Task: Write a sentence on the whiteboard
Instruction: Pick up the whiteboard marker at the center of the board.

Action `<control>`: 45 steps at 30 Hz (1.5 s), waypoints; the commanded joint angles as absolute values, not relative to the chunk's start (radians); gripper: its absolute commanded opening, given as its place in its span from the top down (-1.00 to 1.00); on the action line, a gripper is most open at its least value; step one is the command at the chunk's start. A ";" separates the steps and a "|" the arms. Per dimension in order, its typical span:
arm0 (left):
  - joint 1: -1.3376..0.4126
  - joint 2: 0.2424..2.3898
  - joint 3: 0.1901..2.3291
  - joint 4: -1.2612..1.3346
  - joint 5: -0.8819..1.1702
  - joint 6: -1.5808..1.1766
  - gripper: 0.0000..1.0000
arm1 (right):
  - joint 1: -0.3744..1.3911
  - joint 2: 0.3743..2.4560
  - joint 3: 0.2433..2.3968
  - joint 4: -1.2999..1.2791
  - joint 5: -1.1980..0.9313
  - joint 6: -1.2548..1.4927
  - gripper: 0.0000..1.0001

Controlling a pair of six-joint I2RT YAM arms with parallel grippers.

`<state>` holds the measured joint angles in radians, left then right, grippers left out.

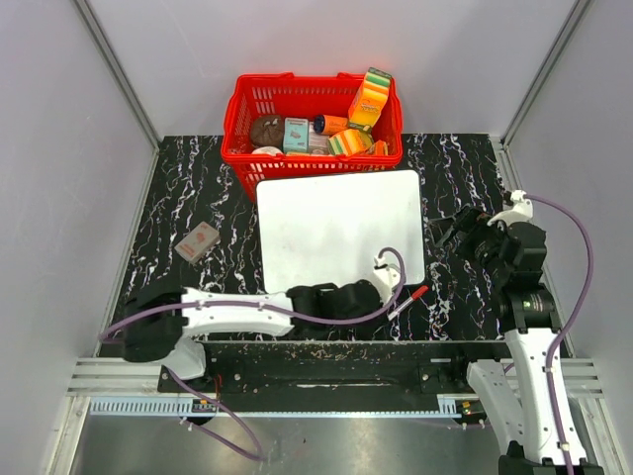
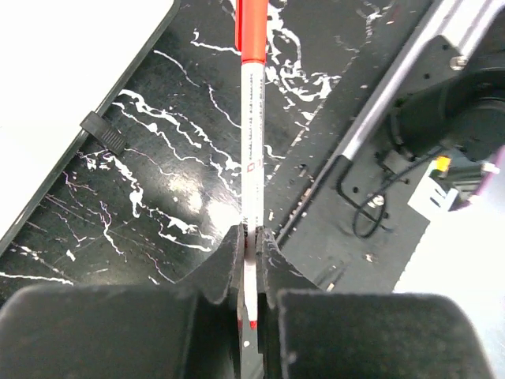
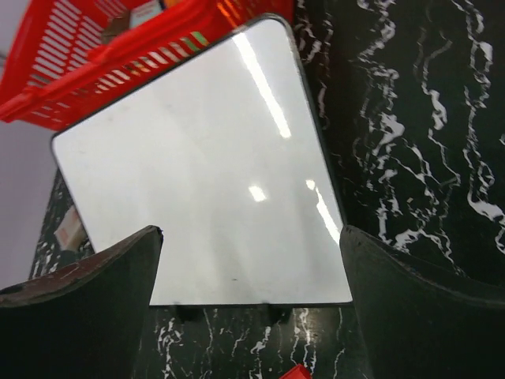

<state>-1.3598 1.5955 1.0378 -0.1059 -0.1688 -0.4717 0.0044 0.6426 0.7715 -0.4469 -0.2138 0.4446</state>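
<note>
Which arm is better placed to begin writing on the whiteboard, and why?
Left. The left gripper is shut on the red marker beside the blank whiteboard; the right gripper is open, empty.

Black marbled table [image 1: 198,188]: whiteboard [image 1: 336,228], red basket [image 1: 233,119], perhaps small box [image 1: 196,240].

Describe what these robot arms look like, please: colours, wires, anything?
Both are built alike: the left arm and right arm have white segments joined by black joints, with a lilac cable looping alongside each. The left pincer and right pincer are matte black, each with two broad fingers.
</note>
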 commanded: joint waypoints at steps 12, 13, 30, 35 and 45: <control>-1.082 1.145 0.758 -0.028 -0.006 -0.497 1.00 | 0.006 0.683 0.780 -0.280 -0.835 0.584 -0.97; -1.066 1.111 0.727 -0.035 -0.006 -0.502 1.00 | 0.005 0.692 0.749 -0.130 -0.888 0.697 -0.96; -0.954 0.807 0.802 -0.163 0.098 -0.485 1.00 | 0.443 0.840 0.618 0.351 -0.783 0.939 -0.72; -0.954 0.822 0.805 -0.118 0.156 -0.506 1.00 | 0.550 0.936 0.630 0.412 -0.730 0.939 -0.53; -0.954 0.833 0.810 -0.112 0.176 -0.522 1.00 | 0.633 1.066 0.656 0.552 -0.666 0.989 0.22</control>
<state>-0.9600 0.8337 0.7650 -0.1631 0.1413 -0.5060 0.6018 1.0279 0.5987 0.4397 -0.6987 0.9672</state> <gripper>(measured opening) 0.054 0.533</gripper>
